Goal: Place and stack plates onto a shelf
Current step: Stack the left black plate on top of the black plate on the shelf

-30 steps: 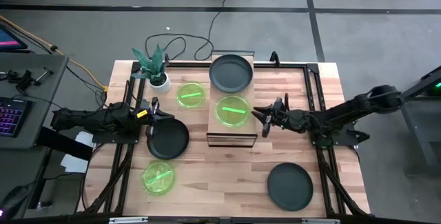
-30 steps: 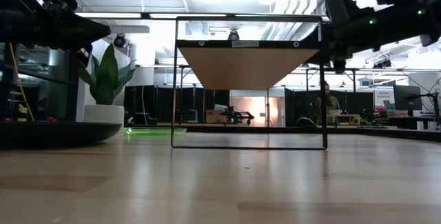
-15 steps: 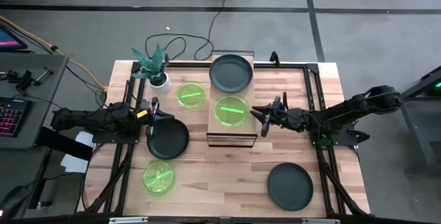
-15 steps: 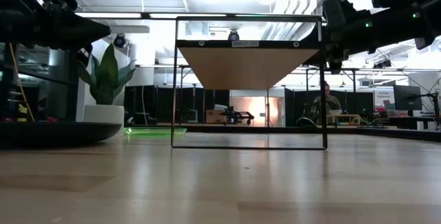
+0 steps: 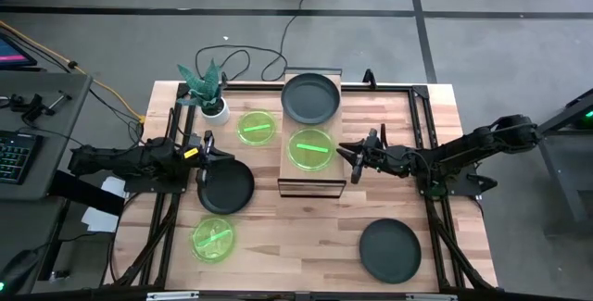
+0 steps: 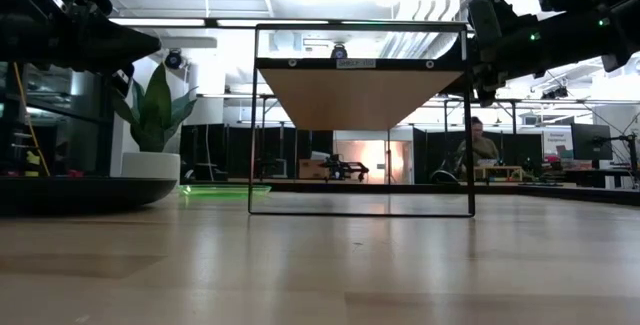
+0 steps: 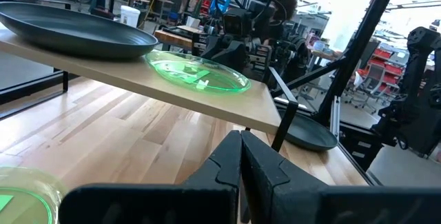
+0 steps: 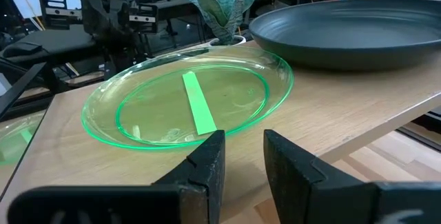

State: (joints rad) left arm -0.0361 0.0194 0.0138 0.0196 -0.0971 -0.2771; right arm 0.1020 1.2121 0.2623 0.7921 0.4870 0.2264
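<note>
Green plate [image 8: 189, 100] on shelf [image 8: 358, 107], right fingers [image 8: 207, 156] parted, empty

Wooden table [image 5: 306, 232] has the shelf [image 5: 295, 166], two green plates [image 5: 257, 127], two grey plates [image 5: 390, 250], and a potted plant [image 5: 208, 91]; shelf carries one of each.

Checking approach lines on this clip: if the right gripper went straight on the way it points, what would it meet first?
Probably the green plate lying on the shelf. The right gripper, jaws apart, points at its near rim, seemingly level with the board edge, so possibly that first.
</note>
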